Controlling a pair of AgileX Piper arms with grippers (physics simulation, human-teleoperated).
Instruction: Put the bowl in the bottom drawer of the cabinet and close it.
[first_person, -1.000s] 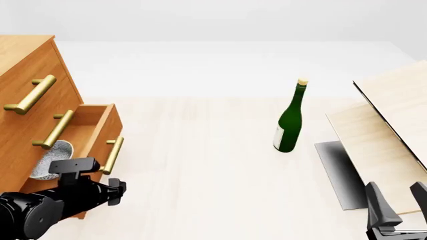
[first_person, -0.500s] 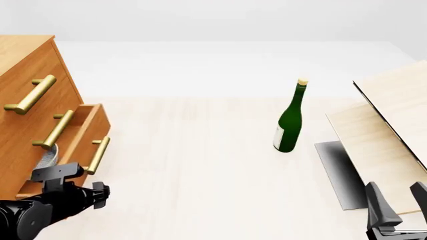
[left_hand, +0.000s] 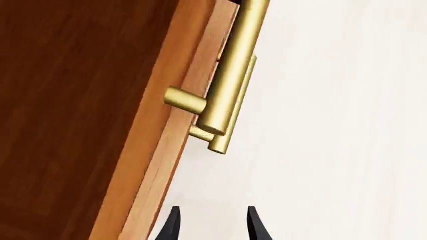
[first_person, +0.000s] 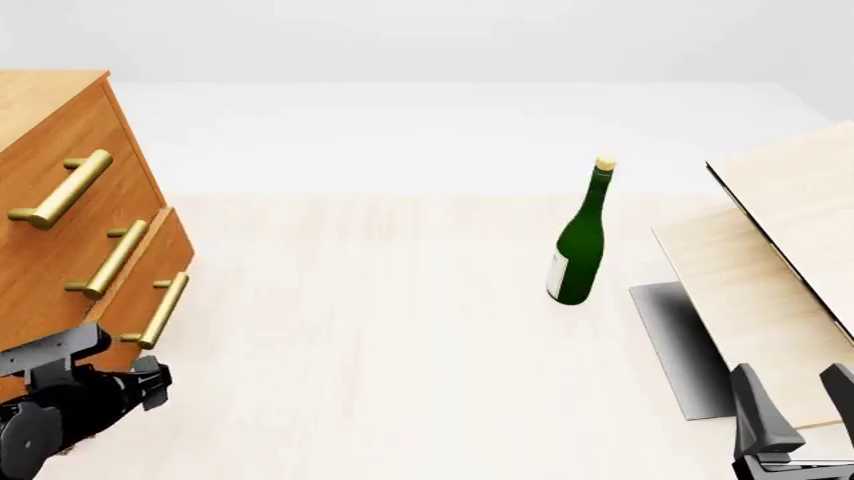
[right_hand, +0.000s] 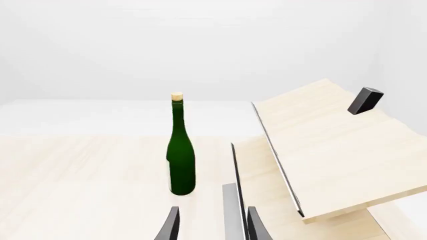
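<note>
We see the cabinet at the counter's left edge, its bottom drawer nearly flush with the two above, maybe a sliver still proud; hard to tell from the front view. The bowl isn't visible in any view, so we judge it's inside that drawer, but can't confirm. Left hand sits just in front of the drawer face, below its brass bar handle, fingers a little apart and holding nothing. Right hand is parked low at the near right, fingers likewise parted and empty, facing the green bottle and the pale boards. Handling notes: the drawer looks like a stiff, heavy wooden box that should slide straight in, so we'd push flat on the front panel near the handle's middle, not at a corner, to avoid skewing it. The brass bar looks smooth and slippery, fine for hooking or pinching but poor for pushing. The bowl, if ceramic, is rigid and breakable, so a gentle final push is safer.
</note>
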